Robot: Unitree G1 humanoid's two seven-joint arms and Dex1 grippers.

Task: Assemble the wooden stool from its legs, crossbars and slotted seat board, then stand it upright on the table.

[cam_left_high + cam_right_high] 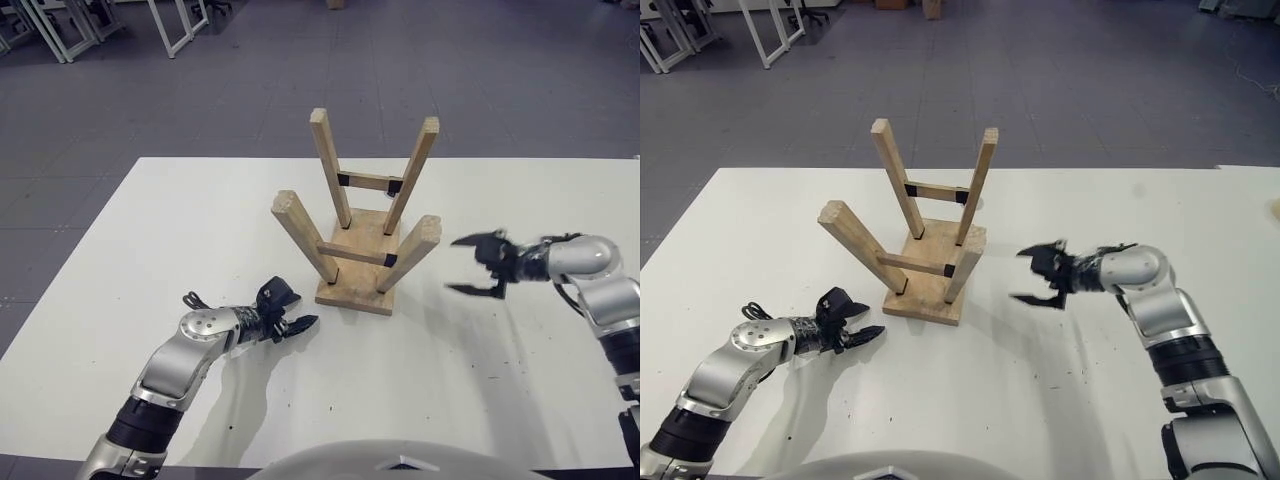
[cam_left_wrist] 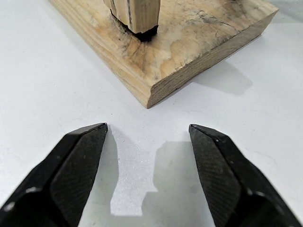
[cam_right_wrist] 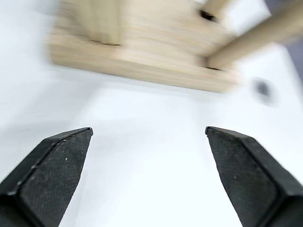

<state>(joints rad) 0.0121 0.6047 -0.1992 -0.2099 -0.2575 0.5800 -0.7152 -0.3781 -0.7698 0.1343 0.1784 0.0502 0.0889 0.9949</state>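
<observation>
The pale wooden stool (image 1: 360,240) stands upside down on the smooth white tabletop (image 1: 180,230). Its flat rectangular seat board (image 1: 352,292) lies on the surface, and four square-cut legs (image 1: 305,235) splay upward. Two thin crossbars (image 1: 357,253) with black ends join the legs in pairs. The left tool (image 1: 297,308) sits low just beside the stool's near-left corner, its black, finely textured wedge fingers (image 2: 80,165) partly open and empty. The right tool (image 1: 452,265) hovers near the stool's right side, gaping wide and holding nothing.
</observation>
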